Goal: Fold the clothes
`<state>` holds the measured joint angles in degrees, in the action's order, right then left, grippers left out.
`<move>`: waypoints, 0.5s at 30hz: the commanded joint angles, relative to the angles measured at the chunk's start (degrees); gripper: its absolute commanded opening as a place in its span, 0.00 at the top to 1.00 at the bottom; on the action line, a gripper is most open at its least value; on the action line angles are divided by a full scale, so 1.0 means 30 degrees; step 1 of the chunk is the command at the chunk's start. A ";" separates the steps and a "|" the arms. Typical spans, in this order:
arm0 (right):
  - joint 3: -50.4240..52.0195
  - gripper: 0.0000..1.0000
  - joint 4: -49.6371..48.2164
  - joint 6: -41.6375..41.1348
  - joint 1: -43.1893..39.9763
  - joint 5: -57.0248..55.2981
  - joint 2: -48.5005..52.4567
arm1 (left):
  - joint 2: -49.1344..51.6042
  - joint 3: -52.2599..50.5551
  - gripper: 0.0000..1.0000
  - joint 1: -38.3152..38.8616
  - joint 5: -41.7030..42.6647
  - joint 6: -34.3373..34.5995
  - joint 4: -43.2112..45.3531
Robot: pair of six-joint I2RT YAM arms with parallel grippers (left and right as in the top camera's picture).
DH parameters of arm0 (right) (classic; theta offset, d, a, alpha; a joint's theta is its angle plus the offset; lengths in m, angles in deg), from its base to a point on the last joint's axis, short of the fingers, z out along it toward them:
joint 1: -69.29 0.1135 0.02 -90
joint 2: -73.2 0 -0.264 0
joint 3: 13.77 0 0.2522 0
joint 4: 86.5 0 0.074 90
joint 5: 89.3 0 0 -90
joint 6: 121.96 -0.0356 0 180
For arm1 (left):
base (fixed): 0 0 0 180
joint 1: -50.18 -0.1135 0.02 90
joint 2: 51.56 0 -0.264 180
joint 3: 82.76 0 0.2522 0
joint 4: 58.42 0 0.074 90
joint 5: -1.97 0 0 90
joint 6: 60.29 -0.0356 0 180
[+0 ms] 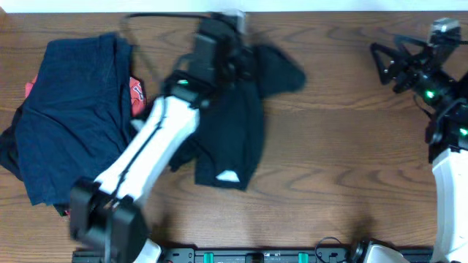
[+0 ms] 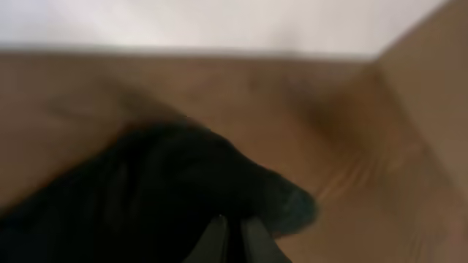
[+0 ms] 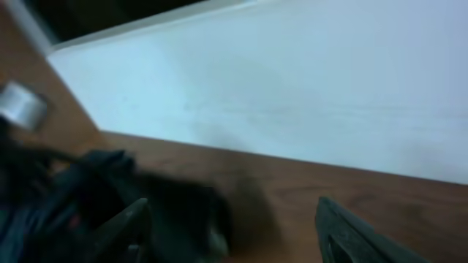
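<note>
My left claw (image 2: pixel 234 235) is pinched shut on the black shorts (image 1: pixel 235 135) at upper centre, I judge to raise an edge for folding. My right claw (image 3: pixel 230 223) hangs spread and empty at upper right, clear of the cloth.

We find the stack of garments (image 1: pixel 66 117) at the left of the table (image 1: pixel 344 146), with the shorts (image 1: pixel 234 139) just right of it, near the middle. The left arm crosses from the near edge over their meeting edges, with the left gripper (image 2: pixel 232 237) at the shorts' far end. The right gripper (image 1: pixel 386 67) sits far right, well apart.
</note>
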<state>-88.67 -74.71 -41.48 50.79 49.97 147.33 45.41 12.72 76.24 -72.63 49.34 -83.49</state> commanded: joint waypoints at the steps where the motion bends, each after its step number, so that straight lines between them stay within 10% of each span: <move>1: -0.0335 0.30 0.0080 -0.0408 -0.1064 0.0029 -0.0262 | 0.2390 0.0503 0.94 0.1654 -0.0619 0.0226 0.0262; 3: -0.0335 0.29 0.0102 -0.0401 -0.1501 0.0029 -0.0262 | 0.3424 0.0503 0.91 0.2477 -0.0430 0.0211 0.0335; 7: -0.0335 0.29 0.0160 -0.0401 -0.1996 0.0022 -0.0255 | 0.3752 0.0532 0.52 0.3177 -0.0189 0.0204 0.0386; 15: -0.0335 0.27 0.0342 -0.0379 -0.1209 0.0015 0.0197 | -0.0984 0.0707 0.43 -0.0131 0.1144 0.0211 -0.1661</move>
<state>-88.67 -73.80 -42.09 45.46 49.86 146.94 50.94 12.72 81.71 -70.18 50.04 -86.03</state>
